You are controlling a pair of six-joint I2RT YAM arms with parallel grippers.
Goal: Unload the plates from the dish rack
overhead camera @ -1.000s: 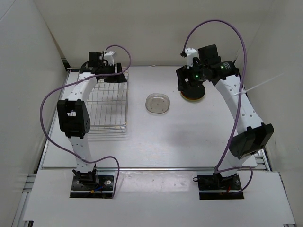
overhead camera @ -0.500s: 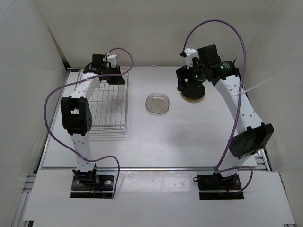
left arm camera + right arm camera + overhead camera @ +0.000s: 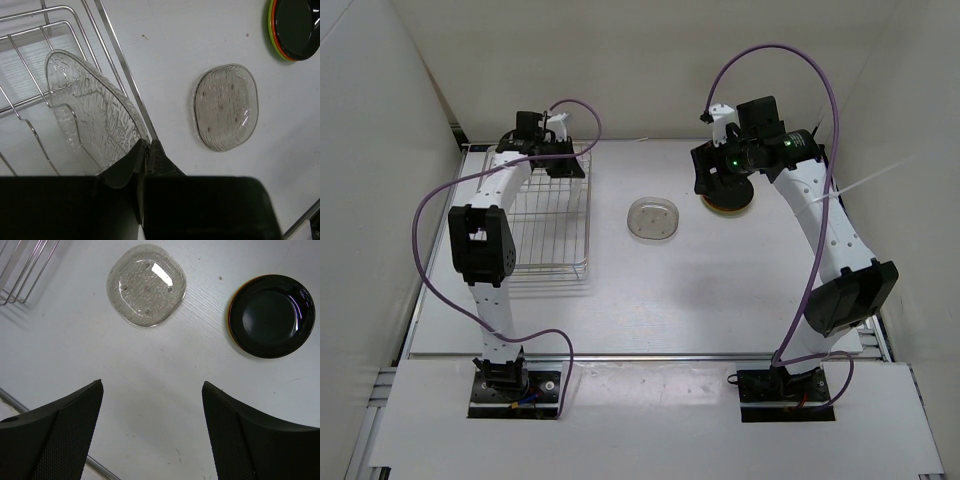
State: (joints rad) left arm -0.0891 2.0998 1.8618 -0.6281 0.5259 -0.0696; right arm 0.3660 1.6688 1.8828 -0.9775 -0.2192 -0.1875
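Note:
A clear glass plate [image 3: 90,115] stands on edge in the wire dish rack [image 3: 548,215], at its far end. My left gripper [image 3: 145,148] is shut on that plate's lower right rim, beside the rack's side wire [image 3: 117,57]; in the top view the left gripper [image 3: 556,160] hangs over the rack's far right corner. A second clear plate [image 3: 653,218] lies flat mid-table. A black plate [image 3: 271,315] tops an orange and green stack [image 3: 295,27]. My right gripper [image 3: 152,385] hovers open above bare table, near both flat plates, holding nothing.
White walls close in the table on the left, back and right. The rack's other slots look bare in the top view. A corner of the rack [image 3: 22,272] shows at the top left of the right wrist view.
My left gripper has closed from open onto the standing clear plate's rim, and the left arm shifted slightly toward the rack's far corner. The right arm has not moved.

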